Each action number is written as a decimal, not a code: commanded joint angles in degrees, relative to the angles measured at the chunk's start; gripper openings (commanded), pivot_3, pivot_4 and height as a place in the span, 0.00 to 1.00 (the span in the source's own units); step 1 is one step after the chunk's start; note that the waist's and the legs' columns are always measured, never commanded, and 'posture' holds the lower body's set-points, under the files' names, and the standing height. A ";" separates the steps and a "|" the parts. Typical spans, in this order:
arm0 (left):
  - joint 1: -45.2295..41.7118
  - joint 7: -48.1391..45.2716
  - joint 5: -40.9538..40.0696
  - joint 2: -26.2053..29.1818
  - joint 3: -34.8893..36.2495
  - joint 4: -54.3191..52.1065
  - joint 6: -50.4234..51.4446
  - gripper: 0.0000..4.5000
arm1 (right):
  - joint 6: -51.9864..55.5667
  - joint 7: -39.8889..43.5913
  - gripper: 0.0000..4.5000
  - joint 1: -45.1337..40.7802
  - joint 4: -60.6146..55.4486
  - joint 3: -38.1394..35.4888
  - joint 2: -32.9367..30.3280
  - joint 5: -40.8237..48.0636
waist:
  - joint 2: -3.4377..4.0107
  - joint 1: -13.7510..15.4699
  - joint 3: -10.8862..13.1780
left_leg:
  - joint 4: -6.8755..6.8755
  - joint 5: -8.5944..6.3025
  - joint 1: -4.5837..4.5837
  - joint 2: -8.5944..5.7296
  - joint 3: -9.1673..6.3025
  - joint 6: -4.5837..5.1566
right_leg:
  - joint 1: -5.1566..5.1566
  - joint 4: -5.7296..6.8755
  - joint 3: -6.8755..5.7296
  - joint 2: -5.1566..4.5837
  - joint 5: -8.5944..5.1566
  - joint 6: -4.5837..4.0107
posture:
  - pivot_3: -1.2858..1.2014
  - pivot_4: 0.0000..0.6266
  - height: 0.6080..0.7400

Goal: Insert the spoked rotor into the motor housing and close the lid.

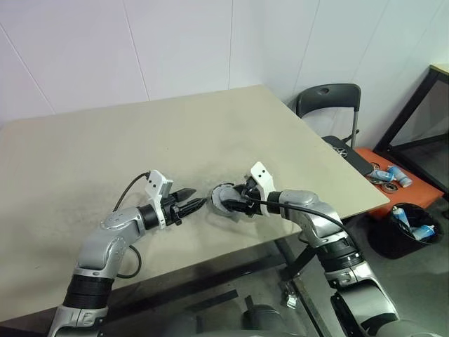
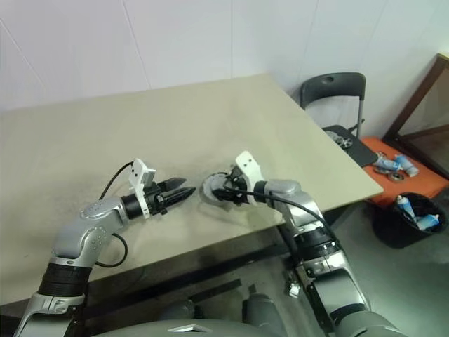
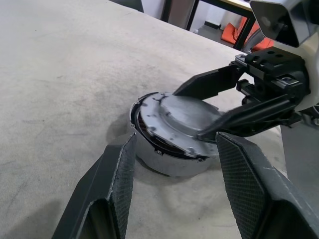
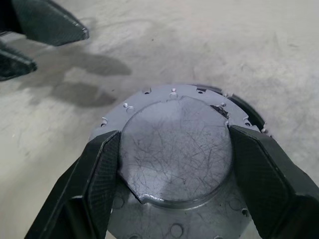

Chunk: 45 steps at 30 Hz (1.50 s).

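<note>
The motor housing (image 3: 167,163) stands on the table near its front edge, with coppery windings showing under its rim. The lid (image 3: 185,121), a dull grey disc, lies slightly tilted on top of it. My right gripper (image 4: 174,134) reaches in from the right and is shut on the lid's raised round centre, one finger on each side. Just left of the housing my left gripper (image 1: 200,197) points at it, open with nothing between its fingers. The spoked rotor is hidden.
The beige table (image 1: 105,140) ends close in front of the housing and at the right. Beyond the right edge stand a dark chair (image 1: 330,98), an orange tray (image 1: 396,184) with small items and a black bin (image 1: 414,232).
</note>
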 commanded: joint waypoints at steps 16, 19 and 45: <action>-1.31 -0.63 0.25 0.27 -0.03 -0.45 -1.04 0.60 | -2.01 -3.94 0.69 0.25 -1.36 -1.14 2.60 0.07 | 0.01 0.01 0.01 | -0.01 0.00 -0.03 -0.02 0.01 0.00 | -0.02 -0.01 0.01 -0.03 0.01 0.03 | 0.52 0.00 1.00; -1.20 -0.44 0.18 0.23 -0.03 -0.99 -0.71 0.60 | -3.05 -4.34 0.69 0.77 -0.88 -0.52 2.79 -0.96 | 0.01 0.03 0.00 | 0.00 0.00 -0.03 -0.02 0.01 0.00 | -0.02 0.00 0.01 -0.02 0.02 0.03 | 0.52 0.00 1.00; -0.62 1.66 -0.61 -0.36 0.11 -3.85 1.13 0.60 | -2.34 -5.33 0.69 1.39 4.82 -0.57 3.06 -2.36 | -0.05 0.01 -0.04 | 0.19 0.00 0.18 0.00 0.01 0.00 | 0.25 0.04 0.02 -0.03 -0.06 -0.12 | 0.52 0.00 1.00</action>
